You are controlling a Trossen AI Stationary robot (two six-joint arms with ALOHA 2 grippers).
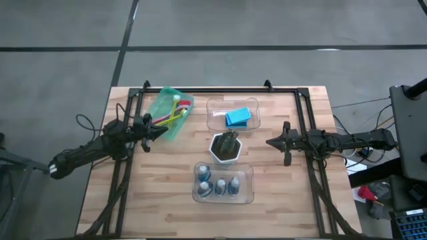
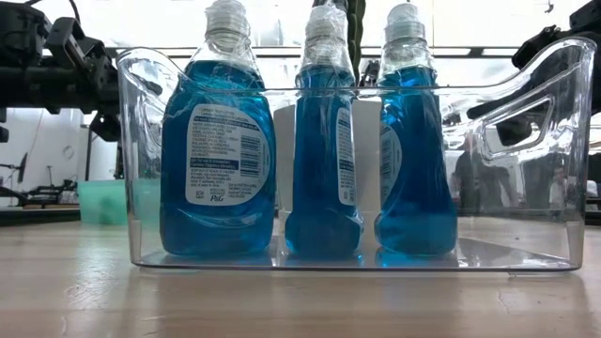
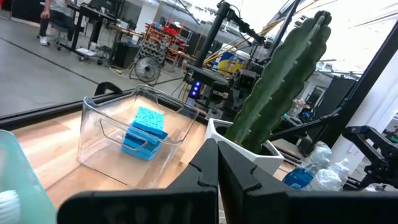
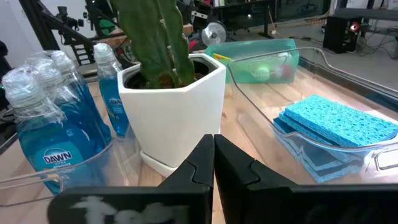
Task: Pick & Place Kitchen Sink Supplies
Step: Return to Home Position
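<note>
Since every supply visible from above already lies in a container, the sorting looks finished. The step in hand appears to be the retreat to rest, which calls only for both arms to draw back without clipping a bin wall.

In the high view, the left gripper hovers at the edge of the pale green plastic tray, which holds the slim yellow, pink and green brushes. The right gripper hangs beside, but apart from, the white hexagonal pot. The upper clear plastic bin contains the flat blue rectangular sponges. The lower clear plastic bin contains four small clear bottles of blue liquid.

In the low view, three of those bottles stand upright in a row inside their bin.

In the left wrist view, the left gripper is clenched on nothing, and the sponges lie stacked in their bin.

In the right wrist view, the right gripper is likewise clenched and empty, with the sponges, the pot and the bottles all ahead of it.
</note>
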